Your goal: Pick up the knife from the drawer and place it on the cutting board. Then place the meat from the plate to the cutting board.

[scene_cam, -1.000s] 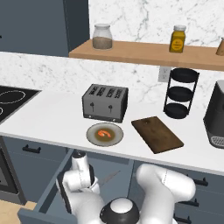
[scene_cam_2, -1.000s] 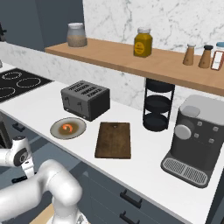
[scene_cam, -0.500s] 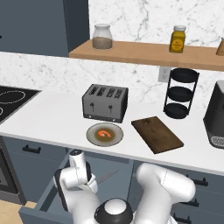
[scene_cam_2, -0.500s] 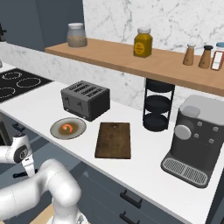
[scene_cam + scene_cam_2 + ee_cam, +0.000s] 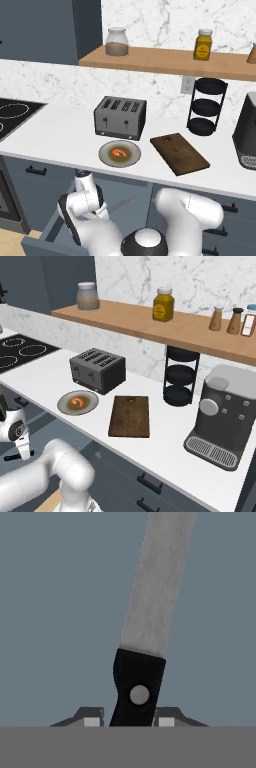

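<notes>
Below, we see the gripper point(image 5: 128, 718) clenched on the black handle of the knife point(image 5: 150, 612), one finger tip on either side of it, while the grey blade runs away from the hand over the grey-blue floor of the drawer point(image 5: 55, 602). From the left base camera, we find the white arm bent low into the open drawer point(image 5: 47, 235) beneath the counter point(image 5: 50, 135), with the thin blade point(image 5: 120, 204) slanting up to the right just beside the wrist. On the counter above, we note the plate point(image 5: 120, 153) near the front edge, carrying the meat point(image 5: 118, 152) at its centre. Just right of the plate lies the cutting board point(image 5: 179, 153), bare and set at an angle. Behind the plate stands a toaster point(image 5: 120, 117). Farther right we mark a black tiered rack point(image 5: 205, 106) and a coffee machine point(image 5: 225, 415). Against the far wall, a wooden shelf point(image 5: 150, 326) bears jars.
</notes>
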Available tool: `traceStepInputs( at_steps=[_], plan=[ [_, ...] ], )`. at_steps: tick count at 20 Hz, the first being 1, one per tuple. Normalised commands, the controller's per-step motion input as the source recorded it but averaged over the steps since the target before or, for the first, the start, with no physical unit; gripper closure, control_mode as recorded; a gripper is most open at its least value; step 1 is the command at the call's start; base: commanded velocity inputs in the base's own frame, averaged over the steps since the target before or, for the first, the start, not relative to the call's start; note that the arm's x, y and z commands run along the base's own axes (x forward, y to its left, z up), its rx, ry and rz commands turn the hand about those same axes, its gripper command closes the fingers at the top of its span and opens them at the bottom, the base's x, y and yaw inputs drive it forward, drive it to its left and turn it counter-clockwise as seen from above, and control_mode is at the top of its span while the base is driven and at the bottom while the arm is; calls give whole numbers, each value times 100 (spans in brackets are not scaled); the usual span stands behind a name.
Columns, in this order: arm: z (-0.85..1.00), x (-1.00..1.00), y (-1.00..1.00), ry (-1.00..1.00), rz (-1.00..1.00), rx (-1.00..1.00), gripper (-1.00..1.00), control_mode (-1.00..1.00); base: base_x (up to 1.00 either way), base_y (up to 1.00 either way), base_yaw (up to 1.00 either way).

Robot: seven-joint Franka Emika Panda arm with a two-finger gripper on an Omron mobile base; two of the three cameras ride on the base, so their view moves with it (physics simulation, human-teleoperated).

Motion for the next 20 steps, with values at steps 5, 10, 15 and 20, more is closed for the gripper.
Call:
traceStepInputs(
  at_steps=[5,10,15,20],
  plan=[
    [100,-63,0,-5,-3,0,100,-100,0,0,0],
    [100,-71,-6,-8,-2,0,100,-100,0,0,0],
    [100,-48,-36,-6,-2,0,100,-100,0,0,0],
    [99,-3,-62,-5,-3,0,100,-100,0,0,0]
  ],
)
